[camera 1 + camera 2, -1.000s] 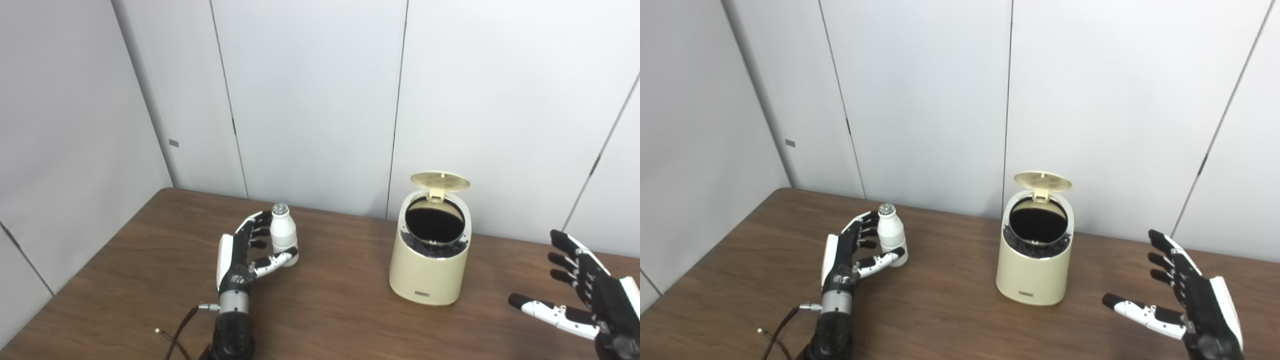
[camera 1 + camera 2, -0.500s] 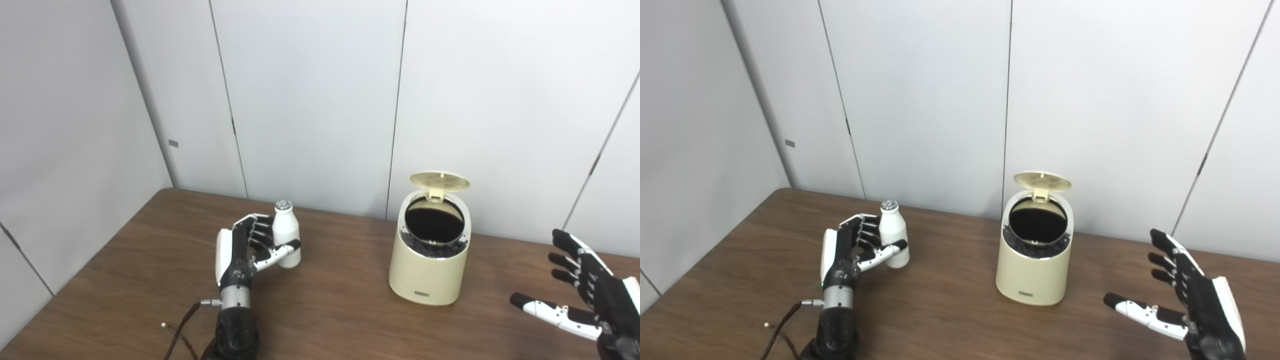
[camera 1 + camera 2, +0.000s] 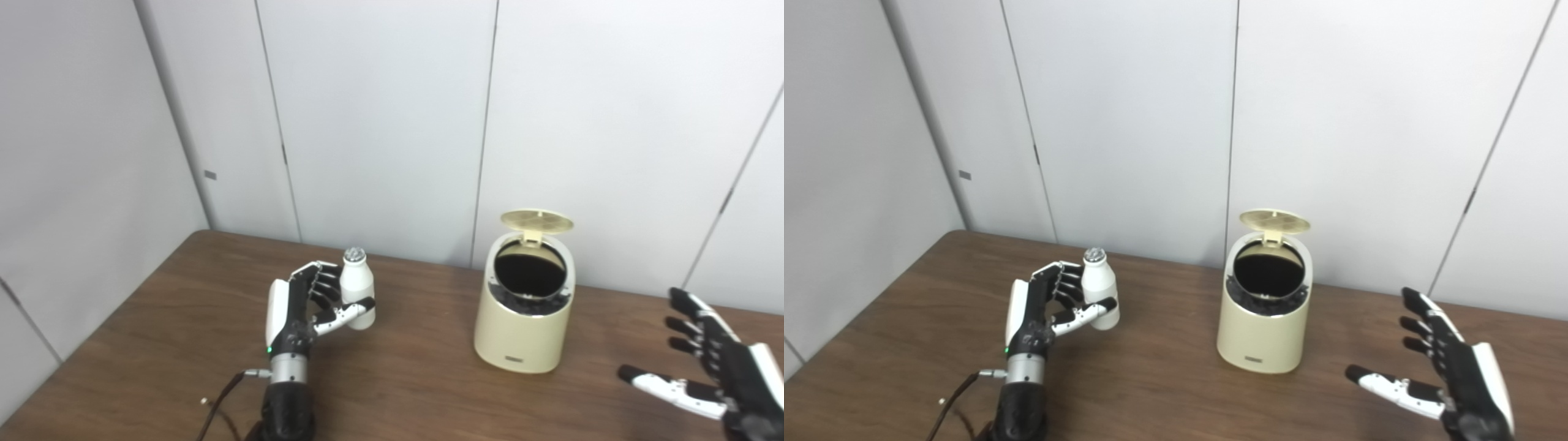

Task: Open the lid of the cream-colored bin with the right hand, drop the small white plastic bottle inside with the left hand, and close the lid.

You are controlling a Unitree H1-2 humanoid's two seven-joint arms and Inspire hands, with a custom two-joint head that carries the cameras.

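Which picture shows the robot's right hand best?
The right eye view: the whole right hand shows, open, fingers spread. In the left eye view it sits at the picture's edge, partly cut off.

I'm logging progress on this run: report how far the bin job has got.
Done: the round lid of the cream-colored bin stands open, its dark mouth exposed. In hand: the left hand is shut on the small white plastic bottle, upright and well left of the bin. The right hand hangs open to the bin's right. Left: carry the bottle over, drop it in, close the lid.
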